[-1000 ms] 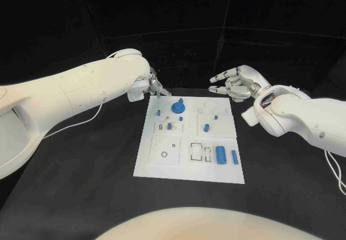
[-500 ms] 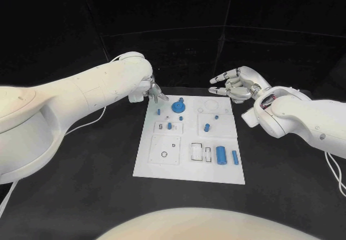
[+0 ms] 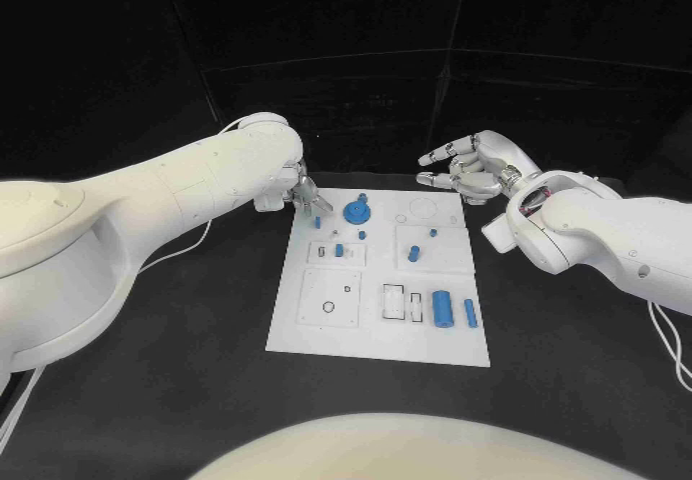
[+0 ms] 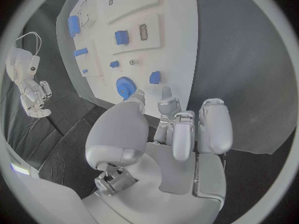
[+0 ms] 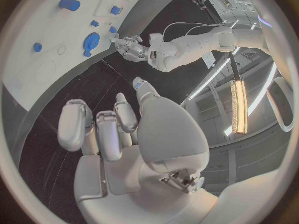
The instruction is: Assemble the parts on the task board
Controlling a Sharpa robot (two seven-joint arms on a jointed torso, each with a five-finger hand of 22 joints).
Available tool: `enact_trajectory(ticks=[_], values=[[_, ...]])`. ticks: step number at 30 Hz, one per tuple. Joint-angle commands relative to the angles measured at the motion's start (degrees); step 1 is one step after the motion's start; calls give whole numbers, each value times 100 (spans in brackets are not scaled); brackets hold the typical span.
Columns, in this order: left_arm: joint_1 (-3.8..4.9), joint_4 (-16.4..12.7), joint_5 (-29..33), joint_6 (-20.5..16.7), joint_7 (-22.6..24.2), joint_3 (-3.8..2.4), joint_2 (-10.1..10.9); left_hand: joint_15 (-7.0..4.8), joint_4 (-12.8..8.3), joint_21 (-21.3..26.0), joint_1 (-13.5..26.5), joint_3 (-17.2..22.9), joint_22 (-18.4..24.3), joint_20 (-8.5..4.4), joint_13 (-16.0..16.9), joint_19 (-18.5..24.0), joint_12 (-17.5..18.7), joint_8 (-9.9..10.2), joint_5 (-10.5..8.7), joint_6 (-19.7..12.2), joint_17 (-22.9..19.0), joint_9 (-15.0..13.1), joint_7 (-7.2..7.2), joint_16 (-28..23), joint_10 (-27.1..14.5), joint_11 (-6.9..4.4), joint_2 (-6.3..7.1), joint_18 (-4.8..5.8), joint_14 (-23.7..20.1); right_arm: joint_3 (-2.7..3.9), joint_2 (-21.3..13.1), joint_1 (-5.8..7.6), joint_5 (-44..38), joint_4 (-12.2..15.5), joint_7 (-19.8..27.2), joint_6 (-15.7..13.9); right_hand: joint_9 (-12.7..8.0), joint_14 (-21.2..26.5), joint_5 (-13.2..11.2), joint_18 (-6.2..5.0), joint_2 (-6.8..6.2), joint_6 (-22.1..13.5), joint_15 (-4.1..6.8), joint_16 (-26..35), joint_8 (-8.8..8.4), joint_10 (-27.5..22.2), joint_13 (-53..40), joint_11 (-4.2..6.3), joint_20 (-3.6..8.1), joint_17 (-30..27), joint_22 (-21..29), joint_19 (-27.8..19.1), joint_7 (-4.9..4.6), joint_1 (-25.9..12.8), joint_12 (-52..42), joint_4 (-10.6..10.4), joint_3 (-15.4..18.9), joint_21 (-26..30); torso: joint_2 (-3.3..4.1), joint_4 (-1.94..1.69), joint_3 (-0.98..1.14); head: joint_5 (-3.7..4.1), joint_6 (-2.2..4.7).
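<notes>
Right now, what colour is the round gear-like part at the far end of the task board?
Blue. The gear-like part shows best in the left wrist view.

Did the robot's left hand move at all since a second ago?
Yes. The left hand crept a little closer to the blue gear on the task board.

- You won't find any readable text, label, brand, number or sign in these views.
- The task board (image 3: 378,330) carries only outlines and recesses, with no lettering you could read.
- The blue parts (image 3: 356,211) show no markings.
- The arms and both hands bear no legible writing.
</notes>
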State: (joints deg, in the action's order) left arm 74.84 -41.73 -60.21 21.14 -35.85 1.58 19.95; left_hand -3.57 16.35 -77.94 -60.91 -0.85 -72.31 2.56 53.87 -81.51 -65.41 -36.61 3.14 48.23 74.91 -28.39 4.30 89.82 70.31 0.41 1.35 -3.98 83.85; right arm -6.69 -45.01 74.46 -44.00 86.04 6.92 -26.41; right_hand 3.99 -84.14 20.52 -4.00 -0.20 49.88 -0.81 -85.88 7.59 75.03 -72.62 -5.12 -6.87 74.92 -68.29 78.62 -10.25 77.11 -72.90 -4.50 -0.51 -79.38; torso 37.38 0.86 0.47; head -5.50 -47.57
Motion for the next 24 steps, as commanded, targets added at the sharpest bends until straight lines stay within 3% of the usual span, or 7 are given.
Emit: enact_trajectory(ticks=[1,24], values=[[-4,13,-61,214,40,-2,-14,36,-2,25,-51,-32,-1,51,-4,1,31,42,-10,25,1509,9,20,18,-36,-5,0,-4,615,4,6,9,-13,5,27,38,-6,-401,21,-47,-9,-4,38,16,35,21,7,21,34,748,1,7,26,-39,-32,-34,0,25,-4,-2,5,0,-5],[-40,-59,-61,358,72,2,-24,40,-57,24,-271,-98,-18,60,-10,-3,13,102,-8,115,1509,65,16,18,-39,-5,-101,-3,615,4,27,9,-13,-12,30,47,-6,-403,37,-46,-5,-5,39,13,36,25,3,22,35,754,0,9,27,-32,-37,-33,-3,24,-6,-14,8,15,-18]])
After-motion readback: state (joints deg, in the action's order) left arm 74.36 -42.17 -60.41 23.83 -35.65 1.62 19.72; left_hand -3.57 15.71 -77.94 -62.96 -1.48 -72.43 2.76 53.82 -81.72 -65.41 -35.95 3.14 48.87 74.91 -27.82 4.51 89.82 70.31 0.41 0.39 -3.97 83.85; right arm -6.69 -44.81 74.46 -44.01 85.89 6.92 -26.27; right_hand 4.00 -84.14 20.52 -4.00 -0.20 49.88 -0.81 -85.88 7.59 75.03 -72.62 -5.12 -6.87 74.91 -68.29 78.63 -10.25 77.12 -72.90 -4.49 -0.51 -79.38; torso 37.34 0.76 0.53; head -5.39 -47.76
